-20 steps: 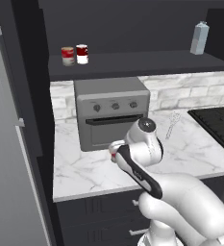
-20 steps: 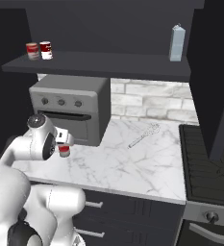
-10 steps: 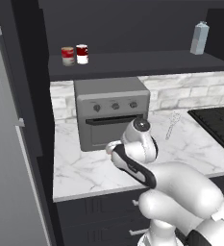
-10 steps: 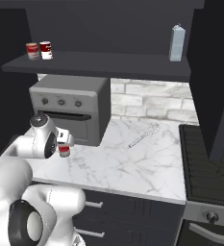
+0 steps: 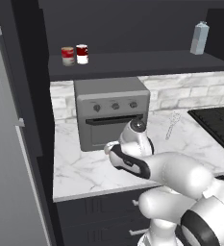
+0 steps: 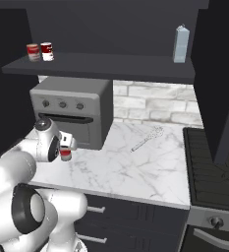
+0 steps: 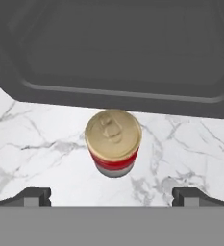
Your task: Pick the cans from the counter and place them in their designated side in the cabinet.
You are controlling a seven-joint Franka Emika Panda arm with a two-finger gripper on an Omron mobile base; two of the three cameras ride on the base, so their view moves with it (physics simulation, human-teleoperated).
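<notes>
Beyond my gripper's [image 7: 111, 196] spread jaws stands the small red-and-white gold-lidded can [image 7: 113, 142], not yet between them.

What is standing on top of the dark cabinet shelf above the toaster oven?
On the shelf stand two cans at its left end and a carton towards the right. Its far right end is hidden.

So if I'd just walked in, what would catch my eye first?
Probably the big white arm bent low over the marble counter, its open gripper poised above a small red can standing in front of the grey toaster oven. Next, the dark shelf above: two more cans sit side by side at its left end and a pale carton stands at its right.
</notes>
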